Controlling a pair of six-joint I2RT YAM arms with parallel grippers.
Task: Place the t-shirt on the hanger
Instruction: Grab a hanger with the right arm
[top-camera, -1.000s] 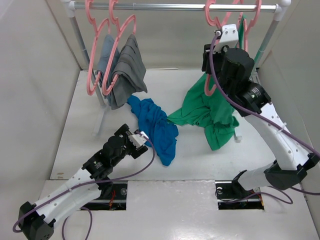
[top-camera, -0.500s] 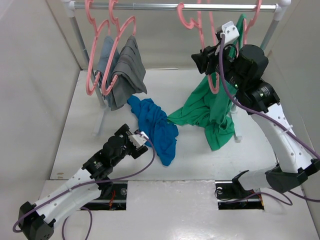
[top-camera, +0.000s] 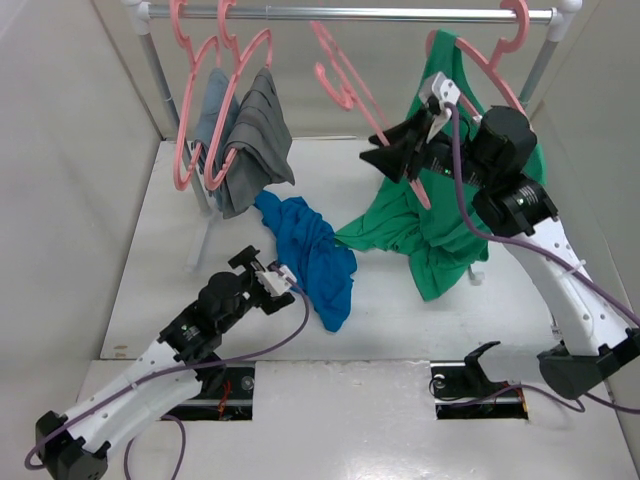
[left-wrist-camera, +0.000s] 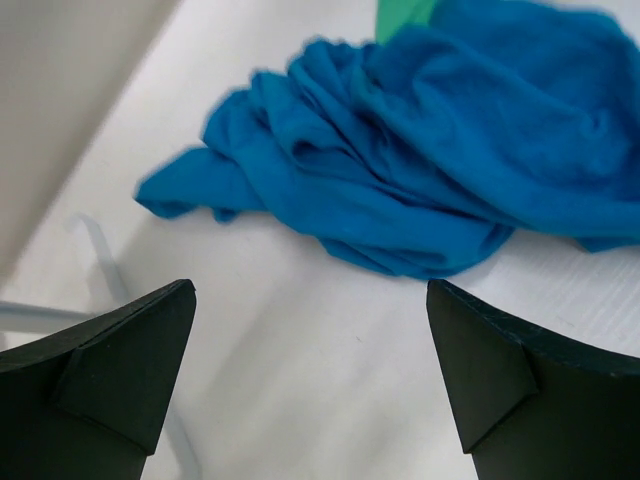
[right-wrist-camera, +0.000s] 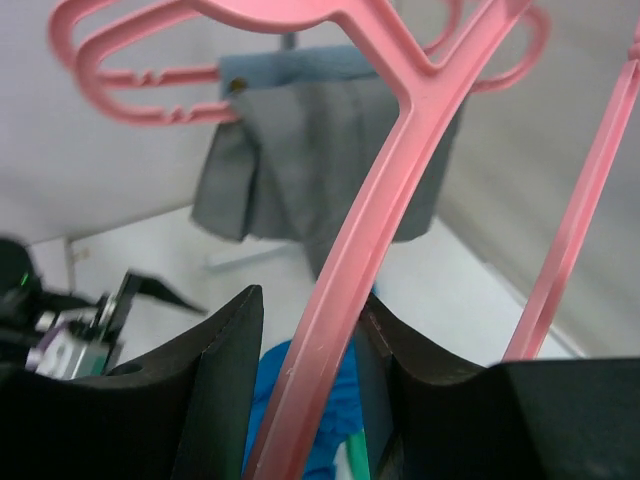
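Two arms work apart at the white table (top-camera: 170, 280). On the left, the left gripper (top-camera: 280, 277) sits low over the tabletop with its jaws spread wide and nothing between them. In the left wrist view its two dark fingers (left-wrist-camera: 120, 370) frame bare table, and the left gripper (left-wrist-camera: 308, 290) faces the t-shirt (left-wrist-camera: 450, 170), which lies just ahead of the fingertips without touching them. The t-shirt (top-camera: 310, 255) is a crumpled blue heap. Its long axis runs from the far left, near the grey garments (top-camera: 250, 150), toward the near right, ending beside that gripper. A corner of green cloth shows behind it.

Further right, the right gripper (top-camera: 385, 160) is raised well above the table, pointing left. It is closed on the hanger (top-camera: 345, 90). In the right wrist view a pink bar of the hanger (right-wrist-camera: 400, 170) passes between the two fingers of the right gripper (right-wrist-camera: 305, 320), which press in from both sides. The hanger is tilted, its long axis slanting from up by the rail (top-camera: 350, 13) down to the right past the fingers. Whether it touches the rail cannot be told.

Just right of and below this gripper hangs the green top (top-camera: 420, 230) on its own pink hanger, its lower folds reaching the table.
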